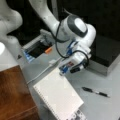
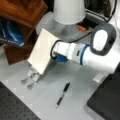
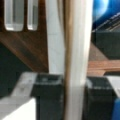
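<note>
Wrist view puts the notebook (image 3: pixel 75 50) edge-on, running top to bottom between the two dark fingers (image 3: pixel 47 97) of my end effector (image 3: pixel 72 97), which I read as pinched onto it. In both front views I see the end effector (image 1: pixel 61 72) at the notebook's upper edge, the notebook (image 1: pixel 58 97) raised off the grey surface (image 1: pixel 100 105) at a tilt. A black pen (image 1: pixel 96 92) lies on the surface, well apart toward a front view's right. A brown wooden block (image 2: pixel 22 11) stands beyond the notebook (image 2: pixel 41 51).
</note>
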{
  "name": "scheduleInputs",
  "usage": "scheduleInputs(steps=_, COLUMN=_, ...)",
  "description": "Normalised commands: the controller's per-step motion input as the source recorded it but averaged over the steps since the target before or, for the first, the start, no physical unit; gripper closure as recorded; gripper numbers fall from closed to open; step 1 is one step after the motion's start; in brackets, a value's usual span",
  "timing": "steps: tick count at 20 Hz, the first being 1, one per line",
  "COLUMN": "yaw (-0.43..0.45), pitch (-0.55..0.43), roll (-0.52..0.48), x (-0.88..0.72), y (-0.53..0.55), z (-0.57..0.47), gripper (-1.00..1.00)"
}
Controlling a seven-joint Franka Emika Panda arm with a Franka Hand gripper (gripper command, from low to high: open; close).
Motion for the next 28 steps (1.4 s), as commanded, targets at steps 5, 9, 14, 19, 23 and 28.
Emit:
scheduleInputs(steps=5, yaw=0.149, pitch=-0.170, roll=-0.113, x=-0.07, y=-0.09, z=-0.08, gripper=-1.00)
scheduleInputs(steps=9, yaw=0.181, pitch=-0.206, roll=-0.076, x=-0.10, y=-0.11, z=-0.07, gripper=-1.00)
scheduleInputs(steps=14, yaw=0.207, pitch=-0.209, roll=-0.049, x=-0.15, y=-0.13, z=-0.05, gripper=-1.00)
scheduleInputs(steps=19, yaw=0.193, pitch=-0.201, roll=-0.030, x=-0.16, y=-0.15, z=-0.03, gripper=-1.00)
scheduleInputs(steps=23, yaw=0.116, pitch=-0.208, roll=0.033, x=-0.20, y=-0.05, z=0.00, gripper=-1.00)
scheduleInputs(steps=28, yaw=-0.026, pitch=-0.230, roll=0.141, x=-0.30, y=0.07, z=0.02, gripper=-1.00)
